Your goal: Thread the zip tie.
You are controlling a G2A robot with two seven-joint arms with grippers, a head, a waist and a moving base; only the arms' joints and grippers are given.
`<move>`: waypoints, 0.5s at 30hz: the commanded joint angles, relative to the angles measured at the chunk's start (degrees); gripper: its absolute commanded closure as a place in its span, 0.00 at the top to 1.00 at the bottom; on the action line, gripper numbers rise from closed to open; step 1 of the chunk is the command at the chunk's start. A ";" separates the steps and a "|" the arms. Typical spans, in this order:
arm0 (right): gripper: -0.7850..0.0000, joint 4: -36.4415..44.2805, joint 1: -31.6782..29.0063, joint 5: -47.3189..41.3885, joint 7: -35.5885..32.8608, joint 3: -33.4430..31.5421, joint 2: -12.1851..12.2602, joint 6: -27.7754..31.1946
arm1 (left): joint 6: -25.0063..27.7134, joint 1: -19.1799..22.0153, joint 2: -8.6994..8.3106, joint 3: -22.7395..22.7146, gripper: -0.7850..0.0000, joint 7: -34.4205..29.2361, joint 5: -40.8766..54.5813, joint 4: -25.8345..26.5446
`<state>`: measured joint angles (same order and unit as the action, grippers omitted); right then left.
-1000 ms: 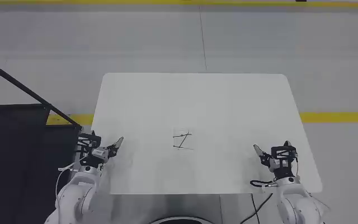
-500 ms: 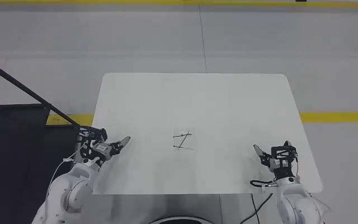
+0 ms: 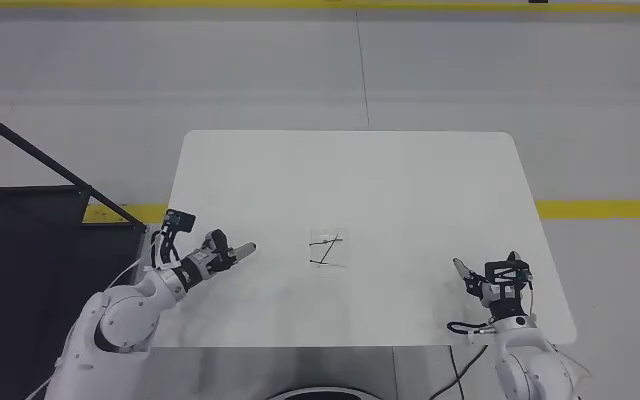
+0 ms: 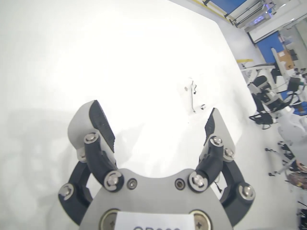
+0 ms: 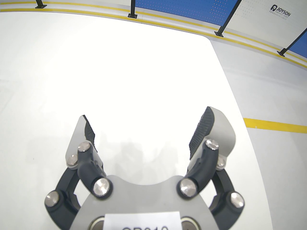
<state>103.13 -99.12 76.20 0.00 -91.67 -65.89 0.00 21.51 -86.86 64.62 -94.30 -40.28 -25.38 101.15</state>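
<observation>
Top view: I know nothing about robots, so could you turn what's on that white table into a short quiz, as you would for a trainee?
1. Multiple choice: where does the zip tie lie on the table? A) near its middle; B) at its far edge; C) hanging off a corner.
2. True or false: the left end effector is gripping the zip tie.
3. Fill in the blank: the right end effector hangs over the right part of the table, holding nothing, with its fingers ____.

Key: 1) A. 2) False: it is apart from the tie and empty. 3) open.
</observation>
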 commanded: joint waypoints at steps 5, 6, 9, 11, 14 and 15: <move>1.00 0.00 0.00 0.00 0.00 0.00 0.00 0.00 | 0.01 1.07 -0.26 -0.10 1.00 -3.67 2.15 0.39; 1.00 0.00 0.00 0.00 0.00 0.00 0.00 0.00 | 0.01 1.07 -0.26 -0.10 1.00 -3.67 2.15 0.39; 1.00 0.00 0.00 0.00 0.00 0.00 0.00 0.00 | 0.01 1.07 -0.26 -0.10 1.00 -3.67 2.15 0.39; 1.00 0.00 0.00 0.00 0.00 0.00 0.00 0.00 | 0.01 1.07 -0.26 -0.10 1.00 -3.67 2.15 0.39; 1.00 0.00 0.00 0.00 0.00 0.00 0.00 0.00 | -0.96 0.69 -0.16 0.66 1.00 -3.52 4.93 -0.28; 1.00 0.00 0.00 0.00 0.00 0.00 0.00 0.00 | -1.75 0.85 -0.18 0.78 1.00 -3.87 5.79 -0.43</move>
<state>103.13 -99.12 76.20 0.00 -91.67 -65.89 0.00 20.62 -86.11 64.45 -93.71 -43.85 -21.05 100.94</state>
